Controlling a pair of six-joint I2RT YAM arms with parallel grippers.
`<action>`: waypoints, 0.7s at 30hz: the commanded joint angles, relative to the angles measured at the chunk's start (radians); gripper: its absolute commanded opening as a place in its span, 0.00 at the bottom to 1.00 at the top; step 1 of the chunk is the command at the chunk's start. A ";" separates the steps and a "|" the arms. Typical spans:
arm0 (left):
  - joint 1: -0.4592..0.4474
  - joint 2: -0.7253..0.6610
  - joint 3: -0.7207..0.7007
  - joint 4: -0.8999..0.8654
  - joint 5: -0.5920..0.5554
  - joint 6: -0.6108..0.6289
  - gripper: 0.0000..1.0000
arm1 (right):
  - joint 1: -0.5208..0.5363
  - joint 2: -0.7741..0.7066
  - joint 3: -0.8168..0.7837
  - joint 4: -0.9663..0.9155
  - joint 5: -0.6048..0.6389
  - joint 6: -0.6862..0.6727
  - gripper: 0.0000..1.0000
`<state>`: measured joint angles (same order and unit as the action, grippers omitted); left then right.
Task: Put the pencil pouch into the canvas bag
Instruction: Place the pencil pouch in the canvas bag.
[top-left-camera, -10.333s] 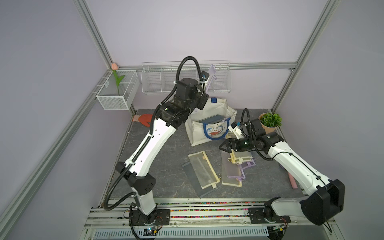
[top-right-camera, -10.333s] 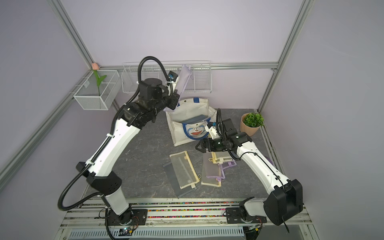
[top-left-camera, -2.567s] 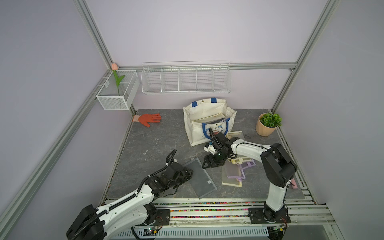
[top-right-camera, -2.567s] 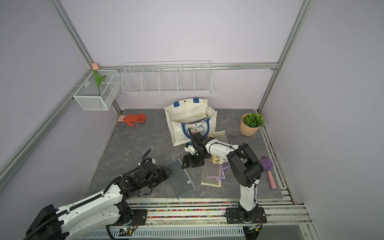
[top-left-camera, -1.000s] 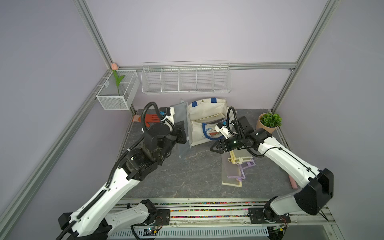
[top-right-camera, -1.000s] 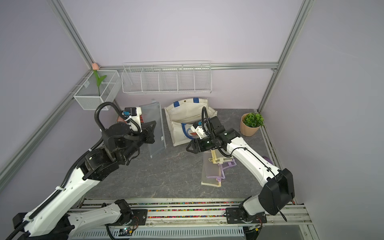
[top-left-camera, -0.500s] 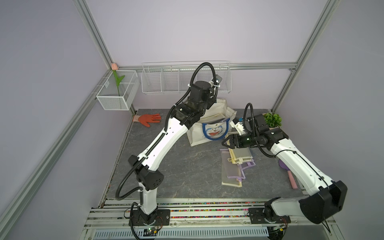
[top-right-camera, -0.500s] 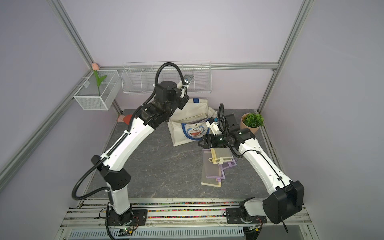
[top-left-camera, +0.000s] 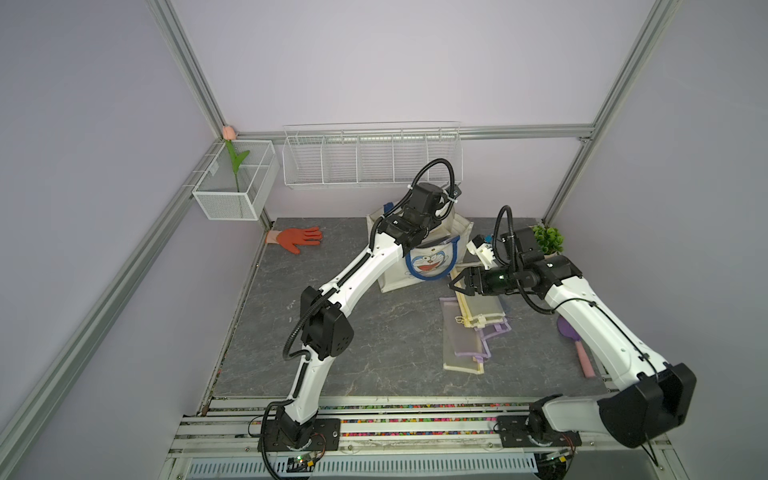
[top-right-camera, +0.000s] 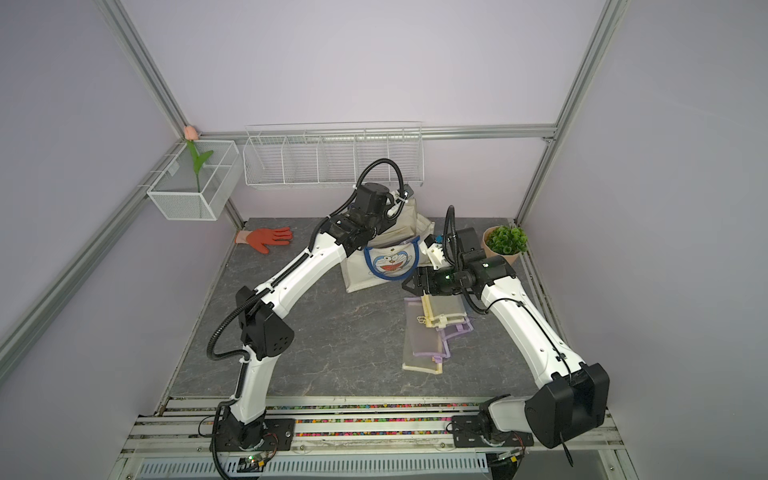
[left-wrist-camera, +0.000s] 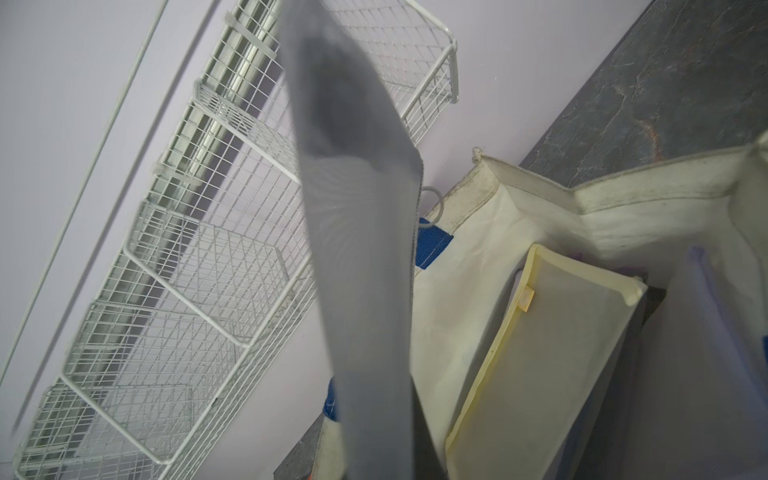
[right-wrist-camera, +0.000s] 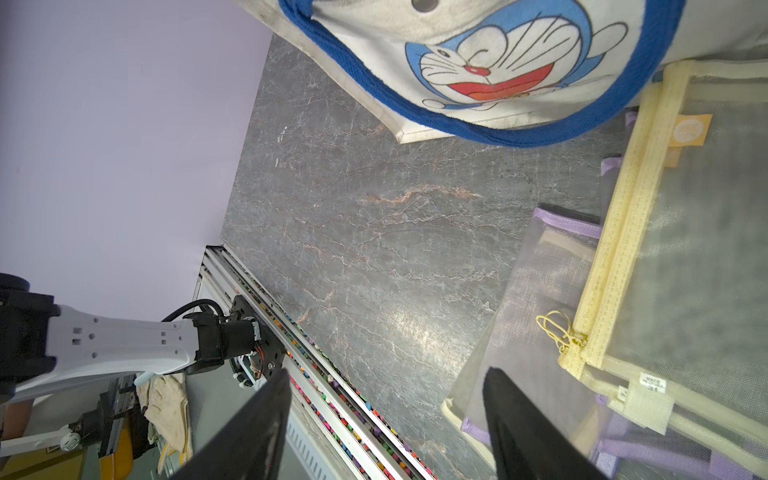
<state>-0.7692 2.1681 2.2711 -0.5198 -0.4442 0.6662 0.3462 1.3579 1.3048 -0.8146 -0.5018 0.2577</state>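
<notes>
The grey mesh pencil pouch (left-wrist-camera: 365, 249) hangs from my left gripper (top-left-camera: 452, 195), which is shut on it above the back of the canvas bag (top-left-camera: 428, 270). The left wrist view shows the pouch over the bag's open mouth (left-wrist-camera: 465, 291), with the jaws hidden behind it. A yellow-trimmed pouch (left-wrist-camera: 552, 357) lies inside the bag. In both top views the held pouch is hard to make out. My right gripper (top-left-camera: 453, 284) is open and empty. It hovers by the bag's front right corner (right-wrist-camera: 498, 62), over a pile of pouches (top-left-camera: 478, 309).
Bare table lies in front of the pile. An orange glove (top-left-camera: 297, 239) is at the back left, a potted plant (top-left-camera: 548, 239) at the back right and a purple brush (top-left-camera: 575, 345) by the right edge. Wire baskets (top-left-camera: 370, 160) hang on the back wall.
My left arm swung the grey pouch from left of the bag up over its opening. My right gripper drew back to the right, away from the bag's front.
</notes>
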 joint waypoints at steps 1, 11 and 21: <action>0.007 0.026 -0.031 0.029 0.030 0.002 0.00 | -0.010 -0.001 -0.013 -0.015 -0.018 -0.005 0.75; 0.008 0.033 -0.044 0.007 0.079 -0.033 0.00 | -0.026 -0.003 -0.011 -0.014 -0.018 -0.005 0.75; 0.008 0.027 -0.069 -0.022 0.088 -0.072 0.02 | -0.034 -0.013 -0.016 -0.009 -0.017 -0.006 0.74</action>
<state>-0.7639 2.1864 2.2181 -0.5152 -0.3717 0.6121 0.3206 1.3579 1.3048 -0.8158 -0.5022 0.2577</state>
